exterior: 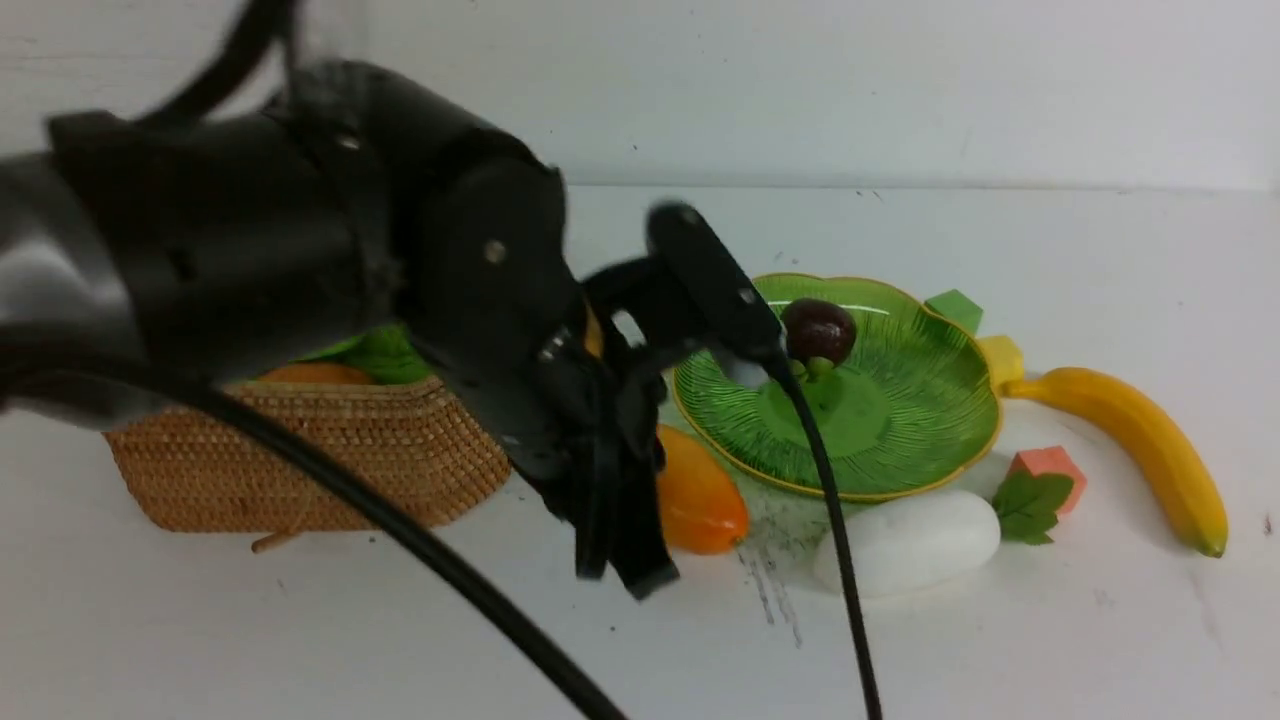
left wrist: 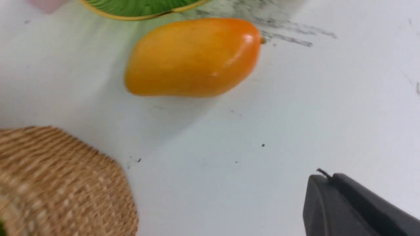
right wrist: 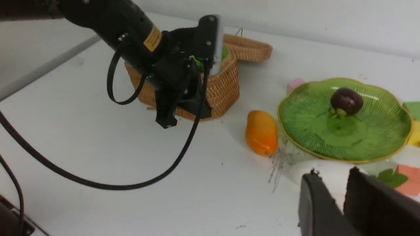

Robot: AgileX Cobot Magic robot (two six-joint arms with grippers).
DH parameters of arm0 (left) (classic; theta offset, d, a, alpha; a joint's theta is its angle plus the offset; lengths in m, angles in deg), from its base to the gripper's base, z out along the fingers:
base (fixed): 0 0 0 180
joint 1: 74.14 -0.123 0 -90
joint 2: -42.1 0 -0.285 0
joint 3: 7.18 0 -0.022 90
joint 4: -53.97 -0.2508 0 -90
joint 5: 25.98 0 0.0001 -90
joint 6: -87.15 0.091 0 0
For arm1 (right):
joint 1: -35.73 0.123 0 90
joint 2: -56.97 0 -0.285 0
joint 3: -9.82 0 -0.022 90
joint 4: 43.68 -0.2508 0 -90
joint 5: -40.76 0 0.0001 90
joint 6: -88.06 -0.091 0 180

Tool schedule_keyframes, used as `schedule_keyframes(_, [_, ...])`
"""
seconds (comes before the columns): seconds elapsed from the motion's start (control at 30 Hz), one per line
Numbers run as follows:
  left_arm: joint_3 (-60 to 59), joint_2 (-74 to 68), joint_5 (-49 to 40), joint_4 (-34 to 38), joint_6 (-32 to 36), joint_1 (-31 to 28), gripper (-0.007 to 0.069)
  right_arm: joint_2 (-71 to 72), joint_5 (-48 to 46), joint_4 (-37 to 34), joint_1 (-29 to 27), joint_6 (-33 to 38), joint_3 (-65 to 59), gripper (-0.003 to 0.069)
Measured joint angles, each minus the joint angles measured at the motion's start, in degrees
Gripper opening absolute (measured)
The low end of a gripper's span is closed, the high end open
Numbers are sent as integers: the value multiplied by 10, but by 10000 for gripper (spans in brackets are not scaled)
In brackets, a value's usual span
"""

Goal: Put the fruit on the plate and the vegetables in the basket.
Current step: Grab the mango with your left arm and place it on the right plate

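My left gripper (exterior: 620,565) hangs shut and empty, pointing down between the wicker basket (exterior: 300,465) and the orange-yellow mango (exterior: 697,492), which lies on the table beside the green plate (exterior: 930,420). The left wrist view shows the mango (left wrist: 193,57) ahead of the shut fingertips (left wrist: 323,180). The dark mangosteen (exterior: 818,330) sits on the plate. An orange-brown potato (exterior: 315,373) lies in the basket. The white radish (exterior: 910,545) lies in front of the plate, and the banana (exterior: 1130,445) to its right. My right gripper (right wrist: 333,173) is narrowly open high above the table, holding nothing.
Small cubes lie round the plate: green (exterior: 955,308), yellow (exterior: 1003,360), orange-pink (exterior: 1050,468) and pink (right wrist: 293,86). The basket's lid (right wrist: 251,47) lies open behind it. My left arm's cable (exterior: 400,530) loops over the front of the table. Dark scuff marks (exterior: 770,570) lie near the mango.
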Motion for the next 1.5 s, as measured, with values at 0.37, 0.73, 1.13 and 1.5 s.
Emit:
schedule_keyframes(0.37, [117,-137,-21,-44,155,2,254,0,-22,-1,0,13,0,156])
schedule_keyframes(0.73, [122,-196,71,-103,247,-3,661,0,-56,10,0,15,0,160])
schedule_keyframes(1.13, [122,-233,111,-82,251,-42,579,0,-57,13,0,15,0,160])
schedule_keyframes(1.5, [123,-234,116,-31,301,-43,575,0,-57,13,0,15,0,160])
